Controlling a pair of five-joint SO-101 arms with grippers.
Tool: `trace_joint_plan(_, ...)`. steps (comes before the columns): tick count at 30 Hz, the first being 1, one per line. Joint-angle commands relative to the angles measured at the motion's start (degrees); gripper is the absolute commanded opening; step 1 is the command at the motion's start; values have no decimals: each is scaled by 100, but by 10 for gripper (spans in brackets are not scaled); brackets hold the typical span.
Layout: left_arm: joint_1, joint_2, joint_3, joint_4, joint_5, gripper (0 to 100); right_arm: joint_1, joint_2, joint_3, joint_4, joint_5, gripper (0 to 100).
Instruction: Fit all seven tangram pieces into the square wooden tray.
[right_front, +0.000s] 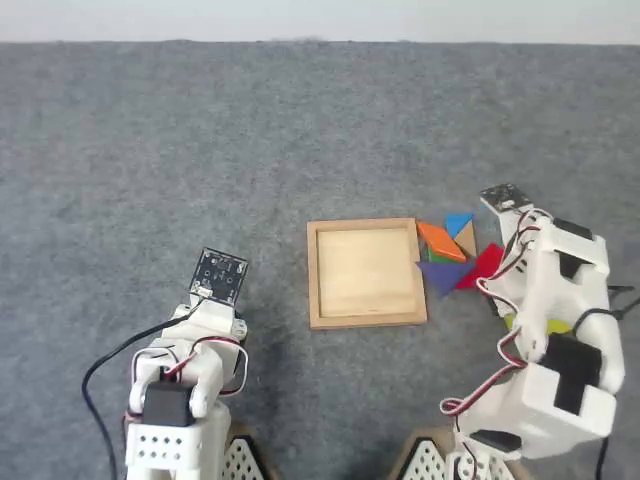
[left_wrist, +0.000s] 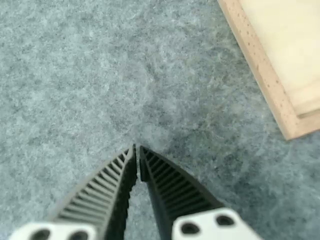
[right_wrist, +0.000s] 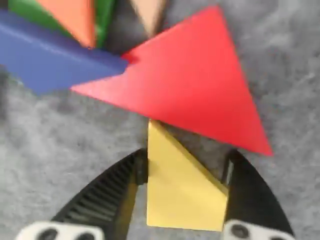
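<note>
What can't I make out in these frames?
High view: yellow piece mostly hidden under the right arm.
Right wrist view: orange piece, green piece and tan piece cut off by the frame edge.
Left wrist view: tray cut off by the edge.

Grey fuzzy felt surface (right_front: 200, 130) spread edge to edge under everything, pale wall strip (right_front: 320, 20) beyond its far edge

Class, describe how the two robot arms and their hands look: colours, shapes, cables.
The left arm and right arm have white shells, black motor blocks and looping red, white and black cables. The left hand and right hand have black ribbed fingers tapering to points, on white bases.
</note>
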Motion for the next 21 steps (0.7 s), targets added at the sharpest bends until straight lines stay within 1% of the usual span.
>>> trace_joint_plan(1, -26, -141, -66, 26, 44, 13, 171, 66, -62, -48, -141, 219)
trace_joint_plan(5, -26, -141, -66, 26, 44, 13, 251, 66, -308, 40, -141, 193)
trace_joint_plan(7, -26, -141, -66, 26, 44, 13, 374, 57, -519, 321, -114, 203)
trace_joint_plan(10, -26, -141, -66, 26, 44, 13, 426, -101, -818, 1015, 158, 299)
trace_joint_plan(12, -26, -141, -66, 26, 44, 13, 382, -497, -853, 1367, 290, 365)
trace_joint_plan(13, -26, -141, -66, 26, 44, 13, 330, -787, -853, 1499, 316, 380)
trace_joint_plan(15, -26, -141, -66, 26, 44, 13, 242, -1446, -818, 1727, 440, 372)
trace_joint_plan(19, -26, -141, -66, 26, 44, 13, -13, -2325, -290, 2404, 1477, 354)
trace_joint_plan(21, -26, -141, -66, 26, 44, 13, -4, -2457, 123, 2316, 1881, 344)
